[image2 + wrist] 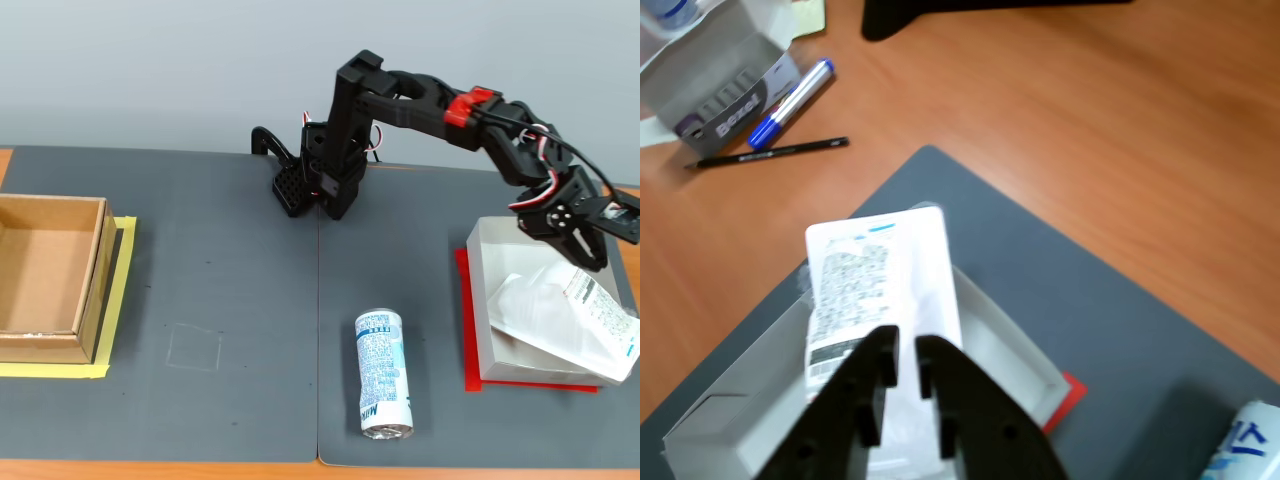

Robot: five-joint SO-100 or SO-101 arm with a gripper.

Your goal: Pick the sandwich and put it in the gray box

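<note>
The sandwich [880, 280], a flat white plastic-wrapped pack with a barcode label, lies tilted across the gray box [1012, 350]. In the fixed view the sandwich [580, 320] rests in the gray box [492, 250] at the right, its labelled end sticking out over the right wall. My gripper [907, 345] is just above the pack. Its jaws are almost together, with white wrap showing in the narrow gap. In the fixed view the gripper [592, 258] is at the pack's upper edge.
A blue-and-white can [383, 372] lies on the dark mat in front of the arm's base and shows in the wrist view [1245, 445]. A brown cardboard box [50, 270] sits far left on yellow tape. A blue pen [790, 105], pencil [770, 152] and small carton [720, 95] lie on the wooden table.
</note>
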